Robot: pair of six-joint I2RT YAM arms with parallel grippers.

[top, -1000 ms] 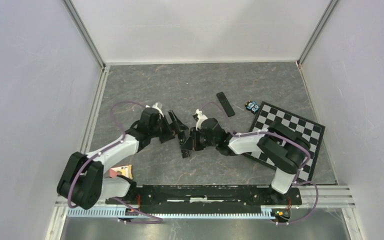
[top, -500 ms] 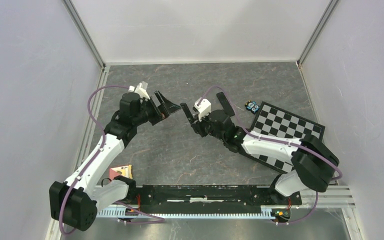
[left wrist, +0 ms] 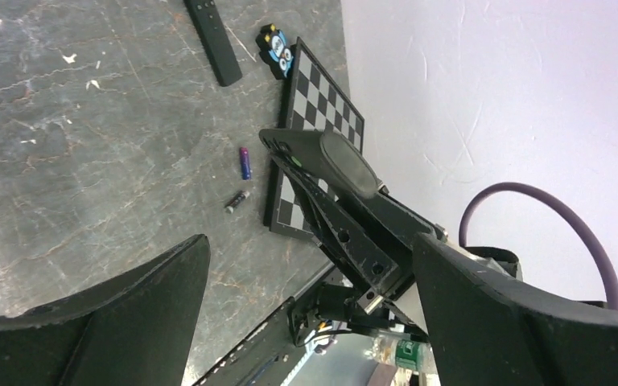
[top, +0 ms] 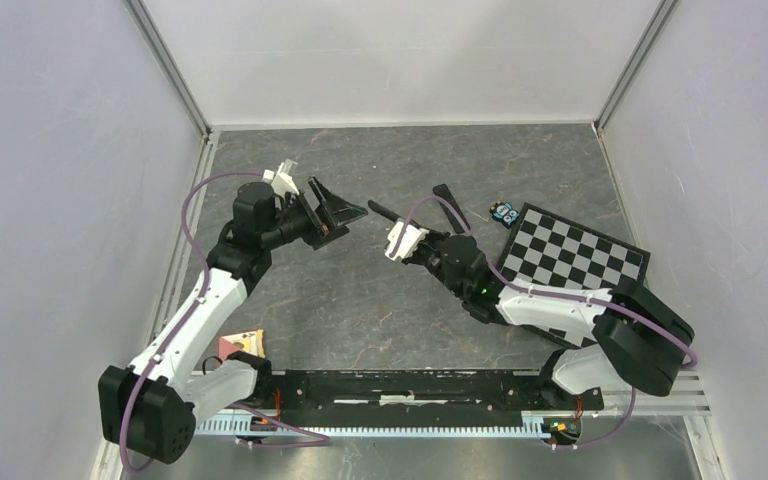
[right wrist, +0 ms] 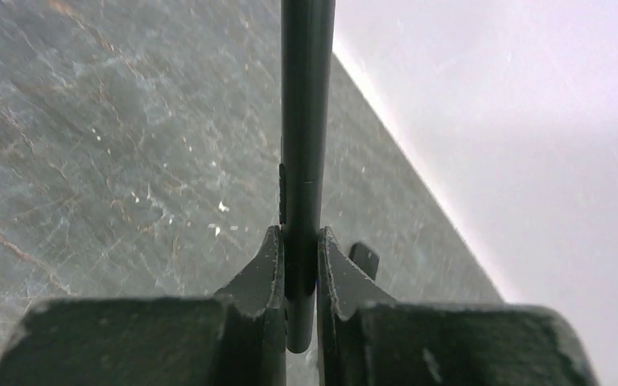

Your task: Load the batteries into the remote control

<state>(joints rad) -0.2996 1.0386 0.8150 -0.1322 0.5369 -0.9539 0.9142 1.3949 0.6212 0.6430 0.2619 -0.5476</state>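
Loading not begun, I'd judge: the blue battery (left wrist: 245,162) and the dark battery (left wrist: 236,201) lie loose on the table (left wrist: 88,145), just beside the checkerboard (left wrist: 322,112). The right gripper (right wrist: 299,241) pinches the slim black remote control (right wrist: 306,121) edge-on, above the table. The left gripper (top: 335,208) gapes wide, empty, nearby.

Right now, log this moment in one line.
left fingers: open, empty | right fingers: shut on remote | batteries: two visible, loose on table
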